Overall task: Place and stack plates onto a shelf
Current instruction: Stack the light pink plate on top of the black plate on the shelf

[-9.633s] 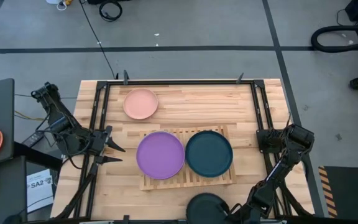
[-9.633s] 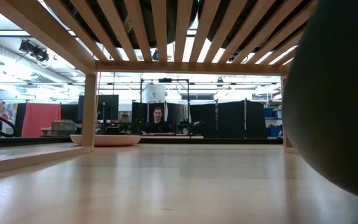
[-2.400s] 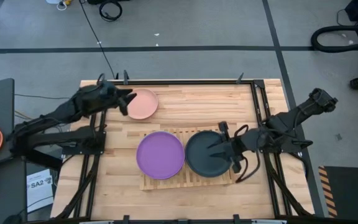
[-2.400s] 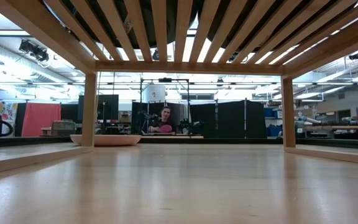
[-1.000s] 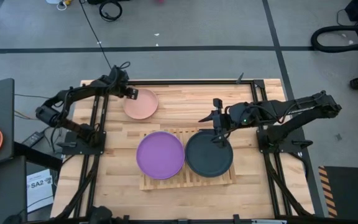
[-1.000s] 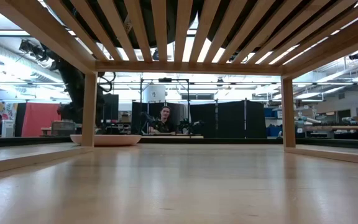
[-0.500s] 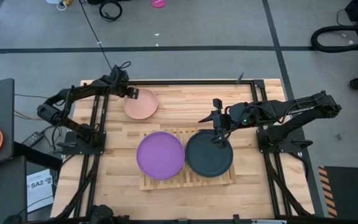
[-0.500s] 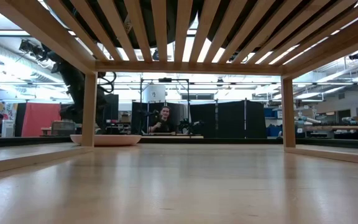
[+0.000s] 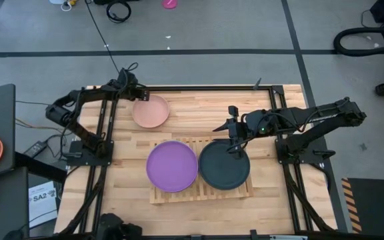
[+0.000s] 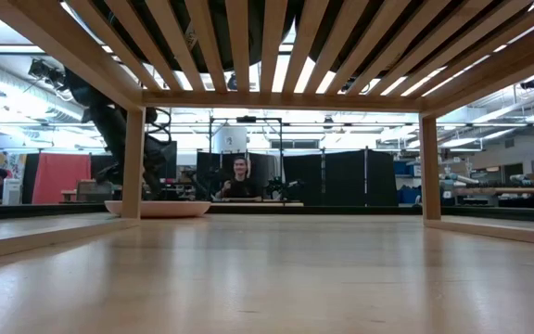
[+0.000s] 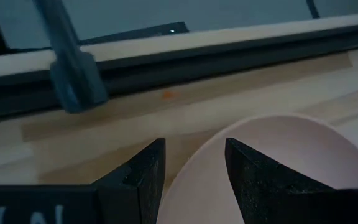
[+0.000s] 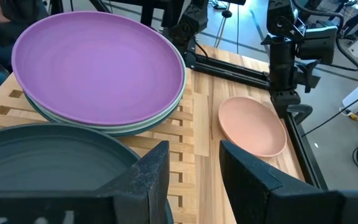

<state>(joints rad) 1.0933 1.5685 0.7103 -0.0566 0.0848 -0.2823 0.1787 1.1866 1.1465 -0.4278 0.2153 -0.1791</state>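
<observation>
shelf [image 9: 179, 195]: 2 stacks | table: 1 pink plate [image 9: 151, 111] | 2 arms

shelf [image 9: 201, 195]: filled by two plate stacks | bare table [image 9: 205, 110] beside salmon plate [image 9: 151, 111]

the high view is looking straight down on the whole table [image 9: 192, 100] and both arms. the low view is sitting at tabletop level under the shelf [image 10: 248, 46] slats, facing the room. the left wrist view is looking close over the salmon plate [image 11: 278, 162], which the right wrist view [image 12: 252, 126] and high view [image 9: 151, 111] are also showing, from farther off.
</observation>
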